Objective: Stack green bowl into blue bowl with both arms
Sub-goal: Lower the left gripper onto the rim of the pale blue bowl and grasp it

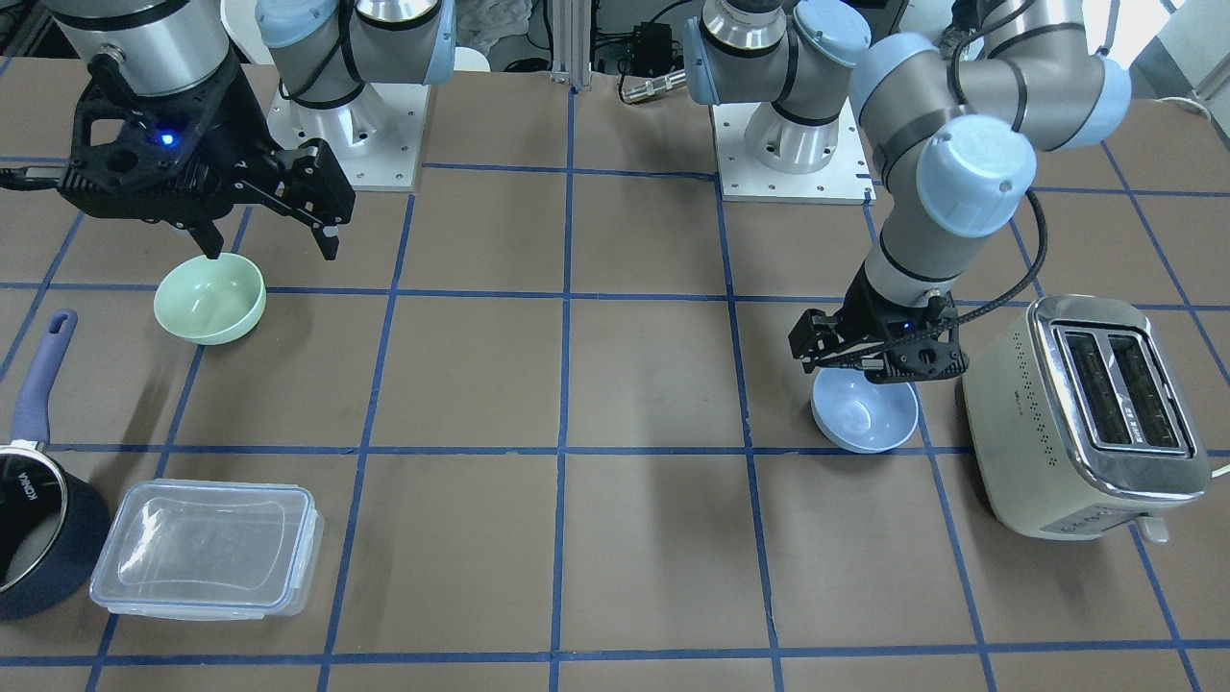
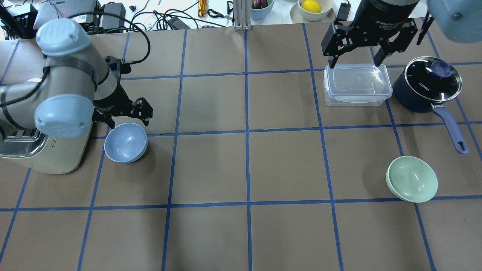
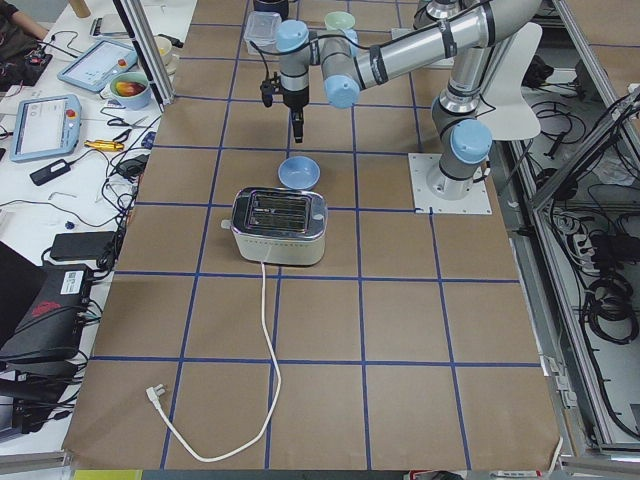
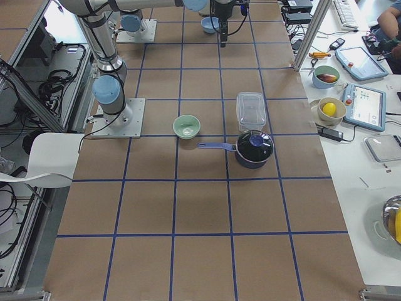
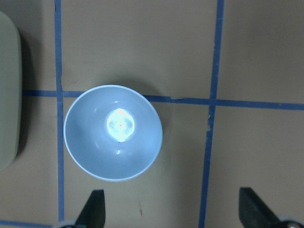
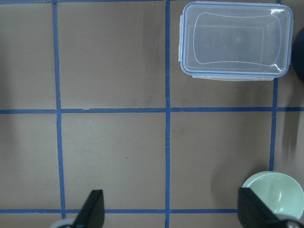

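Note:
The blue bowl (image 2: pixel 125 142) stands upright on the table next to the toaster, and shows from above in the left wrist view (image 5: pixel 113 132). My left gripper (image 2: pixel 129 123) hangs open and empty well above the table, by the bowl's right side; both fingers are spread wide in the left wrist view (image 5: pixel 173 209). The green bowl (image 2: pixel 412 178) stands upright on the table's right side, and its rim shows in the corner of the right wrist view (image 6: pixel 272 195). My right gripper (image 2: pixel 355 62) is open, empty and high above the table, apart from the green bowl (image 1: pixel 209 298).
A cream toaster (image 2: pixel 41 150) stands close left of the blue bowl. A clear lidded plastic container (image 2: pixel 357 84) and a navy saucepan (image 2: pixel 427 84) with a long handle lie beyond the green bowl. Blue tape lines grid the brown table.

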